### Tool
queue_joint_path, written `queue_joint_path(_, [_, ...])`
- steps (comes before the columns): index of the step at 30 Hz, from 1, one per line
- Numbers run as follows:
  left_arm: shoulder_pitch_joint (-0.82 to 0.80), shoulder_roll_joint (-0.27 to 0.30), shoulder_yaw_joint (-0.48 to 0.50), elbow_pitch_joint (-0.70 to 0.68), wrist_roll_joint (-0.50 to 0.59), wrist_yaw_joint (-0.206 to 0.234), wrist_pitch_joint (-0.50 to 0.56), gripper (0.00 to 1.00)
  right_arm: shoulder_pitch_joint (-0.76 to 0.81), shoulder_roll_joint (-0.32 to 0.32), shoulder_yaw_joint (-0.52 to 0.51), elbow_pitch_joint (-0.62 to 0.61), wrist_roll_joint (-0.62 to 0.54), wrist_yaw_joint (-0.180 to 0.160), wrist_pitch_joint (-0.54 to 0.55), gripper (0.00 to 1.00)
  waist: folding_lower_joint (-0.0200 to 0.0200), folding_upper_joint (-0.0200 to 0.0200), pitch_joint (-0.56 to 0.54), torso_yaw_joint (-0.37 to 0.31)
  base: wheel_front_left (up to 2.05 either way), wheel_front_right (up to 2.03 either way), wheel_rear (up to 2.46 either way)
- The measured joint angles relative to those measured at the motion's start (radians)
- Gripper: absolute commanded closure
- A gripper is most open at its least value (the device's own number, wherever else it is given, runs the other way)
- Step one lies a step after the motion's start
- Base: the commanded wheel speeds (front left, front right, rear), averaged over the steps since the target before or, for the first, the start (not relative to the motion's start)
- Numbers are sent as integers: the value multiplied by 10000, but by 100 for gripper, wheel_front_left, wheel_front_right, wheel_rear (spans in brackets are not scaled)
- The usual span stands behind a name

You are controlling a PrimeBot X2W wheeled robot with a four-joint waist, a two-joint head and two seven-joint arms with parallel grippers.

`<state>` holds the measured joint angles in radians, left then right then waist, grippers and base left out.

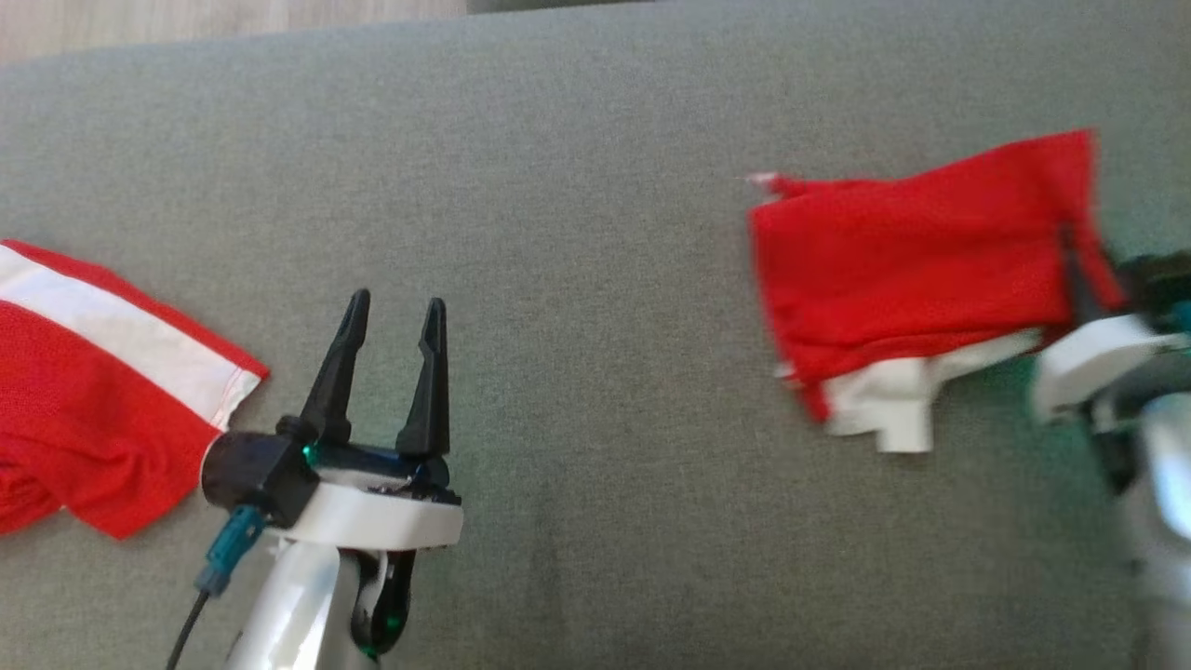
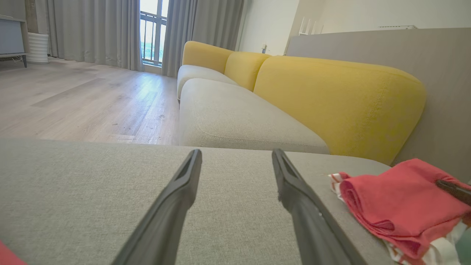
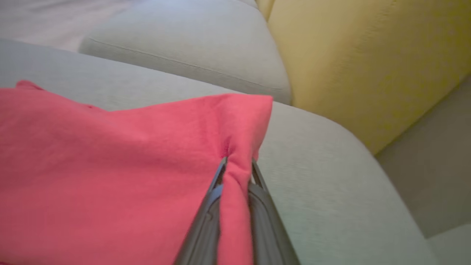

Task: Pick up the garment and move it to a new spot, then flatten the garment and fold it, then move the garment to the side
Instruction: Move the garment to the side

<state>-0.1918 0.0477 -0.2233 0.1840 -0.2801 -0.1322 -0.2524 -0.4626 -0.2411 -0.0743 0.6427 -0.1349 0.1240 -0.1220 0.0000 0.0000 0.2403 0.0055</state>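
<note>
right gripper point(image 3: 238, 165) clamped on garment point(image 1: 912, 270) at right end, near surface point(image 1: 595, 121) right edge; long axis runs left; left gripper point(image 1: 391, 321) open, empty, well apart

Left gripper point(image 1: 396, 303) has tapered black fingers point(image 1: 335, 372), white wrist shell point(image 1: 372, 526), teal cable plug point(image 1: 228, 549).

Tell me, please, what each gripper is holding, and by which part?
The right gripper pinches the folded red garment by a bunch of cloth at its right edge. The left gripper is open and holds nothing.
</note>
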Motion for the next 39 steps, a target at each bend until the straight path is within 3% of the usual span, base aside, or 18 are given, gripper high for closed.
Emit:
queue_joint_path(5, [-324, 10, -44, -105, 58, 0, 0, 0, -252, -1526, -184, 159, 326, 0, 242, 100, 0, 0, 353, 17, 0, 0, 0])
queue_joint_path(11, [-404, 40, -151, -109, 56, 0, 0, 0, -607, -2694, -828, 744, 385, 0, 316, 100, 0, 0, 720, 190, 0, 0, 0])
queue_joint_path(23, [-523, 46, -163, -94, 56, 0, 0, 0, -1075, -2761, -1461, 1396, 186, 0, -27, 100, 0, 0, 812, 339, 0, 0, 0])
queue_joint_path(24, [-523, 46, -161, -90, 56, 0, 0, 0, -1082, -2746, -1515, 1423, 171, 0, -29, 64, 0, 0, 787, 326, 0, 0, 0])
queue_joint_path(25, [-523, 46, -163, -84, 56, 0, 0, 0, -1094, -2732, -1582, 1436, 88, 0, -44, 6, 1, 0, 758, 307, 0, 0, 0])
queue_joint_path(26, [-523, 46, -163, -75, 56, 0, 0, 0, -1109, -2717, -1647, 1438, 48, 0, -90, 0, 0, 0, 726, 290, 0, 0, 0])
queue_joint_path(32, [-518, 42, -146, 4, 56, 0, 0, 0, -1327, -2508, -1739, 1361, 15, 0, -240, 0, 0, 0, 513, 181, 0, 0, 0])
queue_joint_path(39, [-433, 36, 12, 23, 8, 0, 0, 0, -1337, -1509, -1584, 464, 136, 0, -499, 0, -1, 0, -60, 16, 0, 0, 0])
